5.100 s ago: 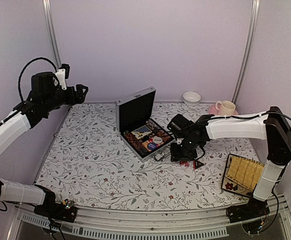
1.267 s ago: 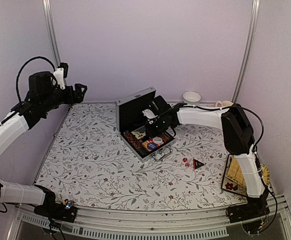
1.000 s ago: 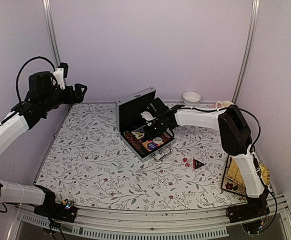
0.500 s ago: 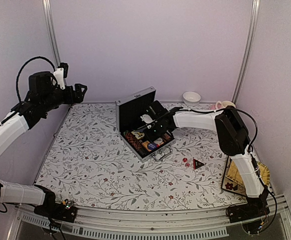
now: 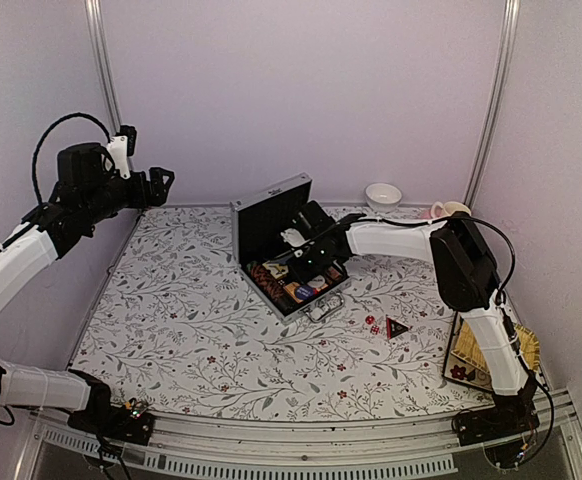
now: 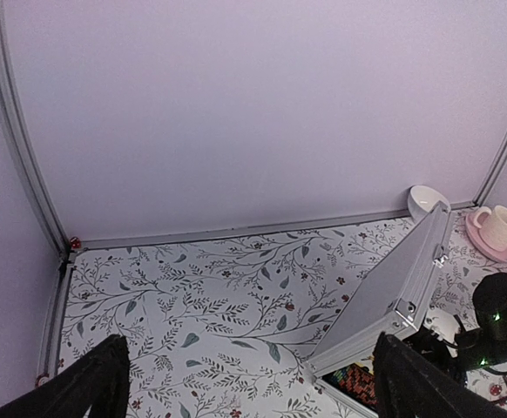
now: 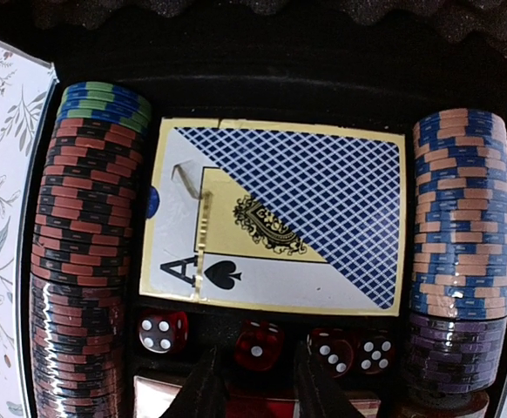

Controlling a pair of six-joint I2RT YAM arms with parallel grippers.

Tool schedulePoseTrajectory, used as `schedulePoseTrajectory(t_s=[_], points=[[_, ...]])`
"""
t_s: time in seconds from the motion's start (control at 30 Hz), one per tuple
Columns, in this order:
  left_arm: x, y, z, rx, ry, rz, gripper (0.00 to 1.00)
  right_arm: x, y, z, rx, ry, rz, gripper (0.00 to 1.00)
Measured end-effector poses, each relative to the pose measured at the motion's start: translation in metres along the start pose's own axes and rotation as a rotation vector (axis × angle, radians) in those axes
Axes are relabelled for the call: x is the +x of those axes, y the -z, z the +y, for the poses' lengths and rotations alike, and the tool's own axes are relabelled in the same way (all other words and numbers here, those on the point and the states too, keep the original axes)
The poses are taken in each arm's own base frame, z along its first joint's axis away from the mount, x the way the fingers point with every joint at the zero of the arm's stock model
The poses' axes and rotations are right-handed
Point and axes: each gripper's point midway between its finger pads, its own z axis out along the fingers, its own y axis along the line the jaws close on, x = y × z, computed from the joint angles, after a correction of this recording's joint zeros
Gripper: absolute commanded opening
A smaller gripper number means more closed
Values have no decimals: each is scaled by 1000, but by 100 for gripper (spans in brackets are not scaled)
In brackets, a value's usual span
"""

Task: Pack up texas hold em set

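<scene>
L gripper (image 5: 161, 185) up high, fingers spread wide. Briefcase (image 5: 271, 215) open mid table (image 5: 191, 330); inside are 2 chip rows (image 7: 79, 261), 2 card packs (image 7: 275, 213), 4 red dice (image 7: 258, 346). R gripper (image 7: 255, 383) over it, fingers part-spread astride 1 die. Right of case: 2 loose dice (image 5: 373, 324), 1 triangular marker (image 5: 396, 327).

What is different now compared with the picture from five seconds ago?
The right gripper moved from the table beside the loose dice and marker back and left into the open case. It now hangs over a red die in the case, jaws parted. The left gripper, case and marker stayed.
</scene>
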Motion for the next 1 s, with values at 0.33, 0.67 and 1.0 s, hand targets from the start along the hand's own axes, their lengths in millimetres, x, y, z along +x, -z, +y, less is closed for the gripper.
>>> schedulePoseTrajectory(t_s=[0.33,0.67,1.0], points=[[0,0,0,0,0,1,97,-7,5,3,-12,-7,-7,33],[0,0,0,-1,0,1,97,-35,26,13,-67,-37,-79,26],[0,0,1,-4,-1,0,97,-33,24,23,-127,-106,-65,23]])
